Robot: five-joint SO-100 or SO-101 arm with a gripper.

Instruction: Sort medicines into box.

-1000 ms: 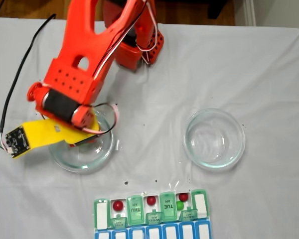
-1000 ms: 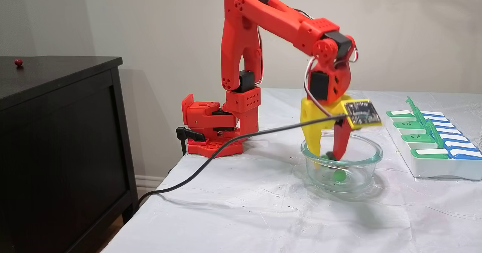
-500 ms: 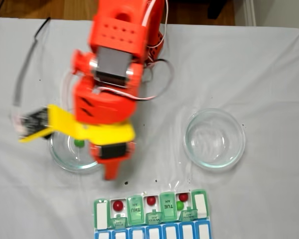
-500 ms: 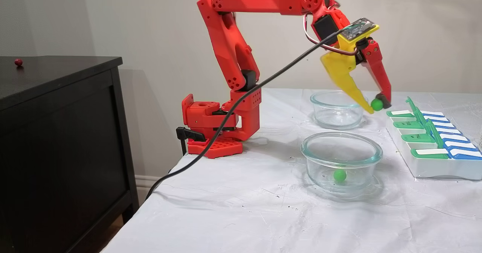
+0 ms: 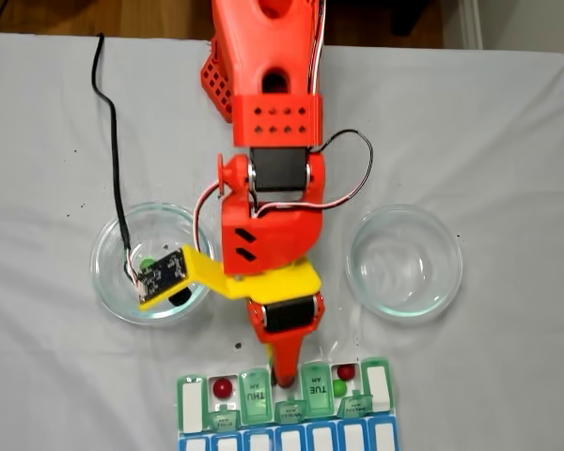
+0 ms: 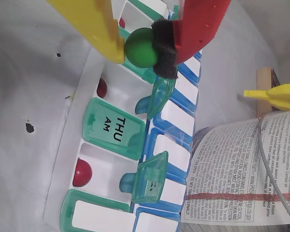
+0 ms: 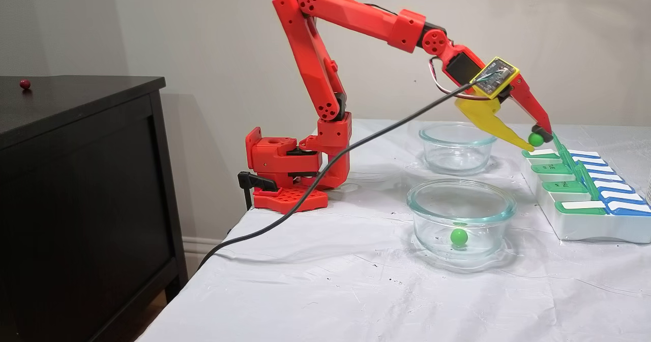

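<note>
In a fixed view from above, the arm (image 5: 268,178) covers the middle of the pill box (image 5: 284,406), and the box's lower edge is cut off by the frame; the claw tips are hard to make out there. The wrist view shows them plainly: the claw (image 6: 144,47), one yellow finger and one red finger with a black foam pad, is clenched on a green ball (image 6: 140,46), held above the box's open white compartments, not touching them. The side view shows the same green ball (image 7: 535,139) pinched just above the far end of the box (image 7: 585,199).

Counted: a second green ball (image 7: 459,236) lies in the near glass bowl (image 7: 460,217); the other glass bowl (image 7: 456,146) looks bare. In the box from above, two red balls show (image 5: 224,387) (image 5: 346,372) and one green ball (image 5: 338,387) beside the second (a third red ball (image 6: 102,88) sits under the claw in the wrist view). Another small red ball (image 7: 24,83) rests on the dark cabinet (image 7: 86,179).

The bowls are round, clear and thick-rimmed; the box lids are see-through green plastic, one reading THU AM (image 6: 113,128); the cloth (image 7: 330,281) is white, wrinkled and speckled. A printed paper sheet (image 6: 241,169) lies beyond the box.
</note>
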